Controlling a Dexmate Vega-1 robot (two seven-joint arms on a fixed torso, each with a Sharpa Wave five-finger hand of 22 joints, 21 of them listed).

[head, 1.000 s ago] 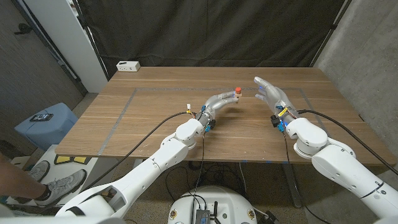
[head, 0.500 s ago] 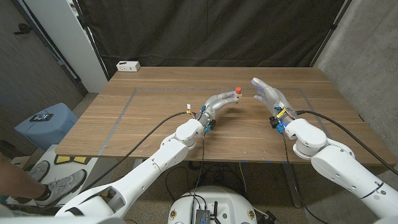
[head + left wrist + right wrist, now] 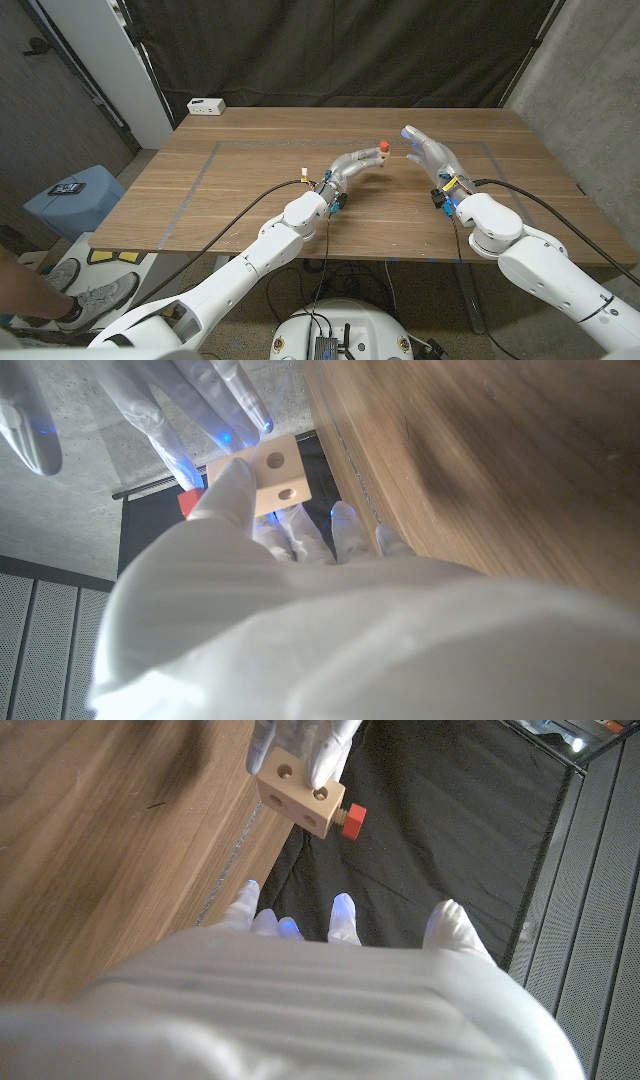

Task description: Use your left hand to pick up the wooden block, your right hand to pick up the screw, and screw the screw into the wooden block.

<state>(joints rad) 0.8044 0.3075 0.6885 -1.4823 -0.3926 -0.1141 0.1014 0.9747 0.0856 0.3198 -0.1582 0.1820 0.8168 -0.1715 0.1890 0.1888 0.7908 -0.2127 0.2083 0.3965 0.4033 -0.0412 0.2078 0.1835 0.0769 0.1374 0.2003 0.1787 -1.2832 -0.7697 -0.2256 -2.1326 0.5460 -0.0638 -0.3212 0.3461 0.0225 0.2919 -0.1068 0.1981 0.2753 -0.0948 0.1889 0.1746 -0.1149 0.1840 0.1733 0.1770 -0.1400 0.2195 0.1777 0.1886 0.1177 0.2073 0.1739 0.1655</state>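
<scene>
- We hold the wooden block [image 3: 374, 157] lifted off the table [image 3: 250, 190] in our left hand [image 3: 352, 166], fingertips pinching its sides; the right wrist view shows fingers over one face.
- The screw [image 3: 350, 820], red-headed, already sits in one face of the block, its head standing out from the wood.
- Our right hand [image 3: 428, 152] hovers just beside it, fingers spread wide and holding nothing.
- We judge the block light, stiff and smooth-sided, so it could twist in a loose pinch; a firm hold on opposite faces, clear of the holes, seems best.
- The screw looks small and rigid. We would take its red head between thumb and a fingertip, since that is the part standing out furthest.
- How deep it is threaded we cannot tell.
</scene>
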